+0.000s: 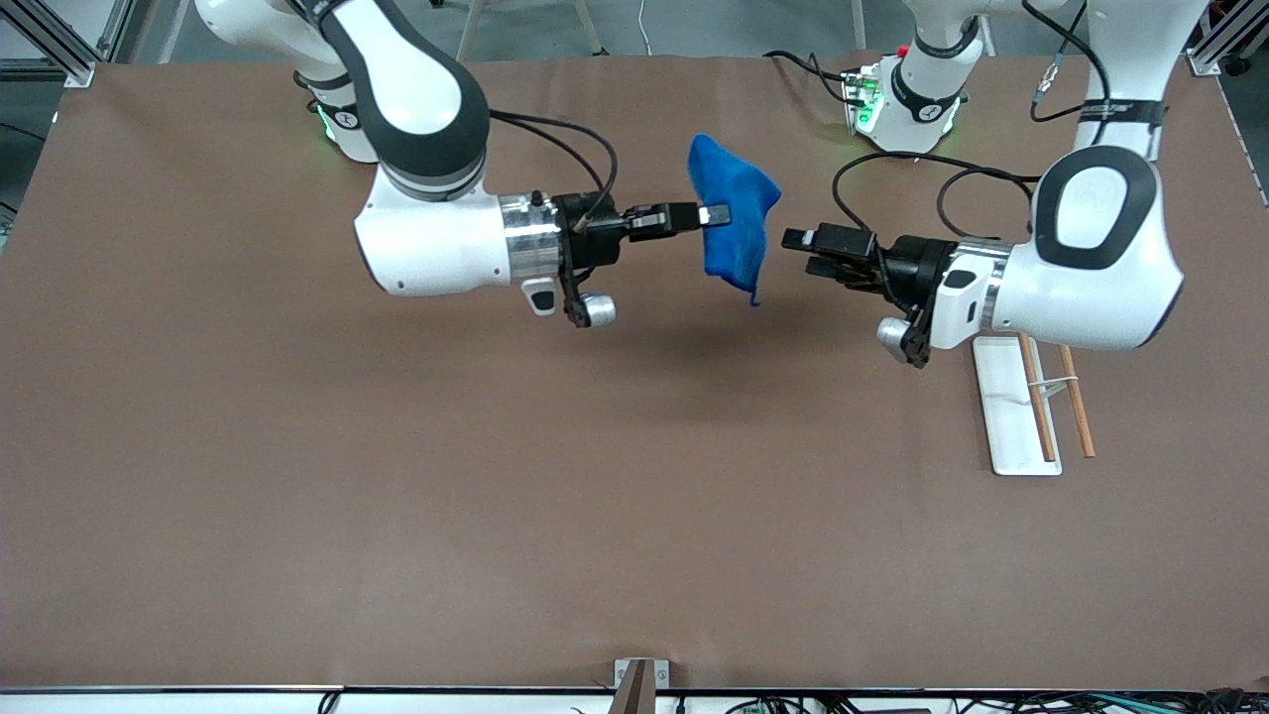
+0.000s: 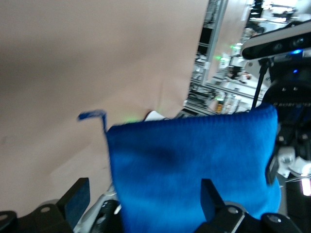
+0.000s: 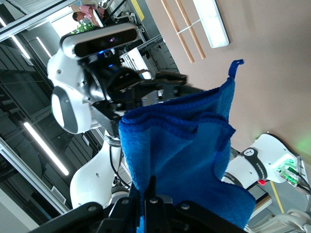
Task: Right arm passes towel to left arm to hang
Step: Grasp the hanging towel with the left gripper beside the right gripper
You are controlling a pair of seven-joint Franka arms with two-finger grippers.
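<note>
The royal-blue towel (image 1: 736, 213) hangs in the air over the table's middle, its small loop at the low corner (image 1: 755, 297). My right gripper (image 1: 716, 214) is shut on the towel's edge and holds it up; in the right wrist view the closed fingers (image 3: 149, 187) pinch the cloth (image 3: 184, 145). My left gripper (image 1: 801, 252) is open and faces the towel from the left arm's end, its fingertips just at the cloth. In the left wrist view the towel (image 2: 194, 165) fills the gap between the spread fingers (image 2: 77, 196), and the loop (image 2: 92, 115) sticks out.
A white flat base with two wooden rods (image 1: 1013, 407) lies on the brown table under the left arm's elbow, and it also shows in the right wrist view (image 3: 211, 22). The arm bases stand along the table's edge farthest from the front camera.
</note>
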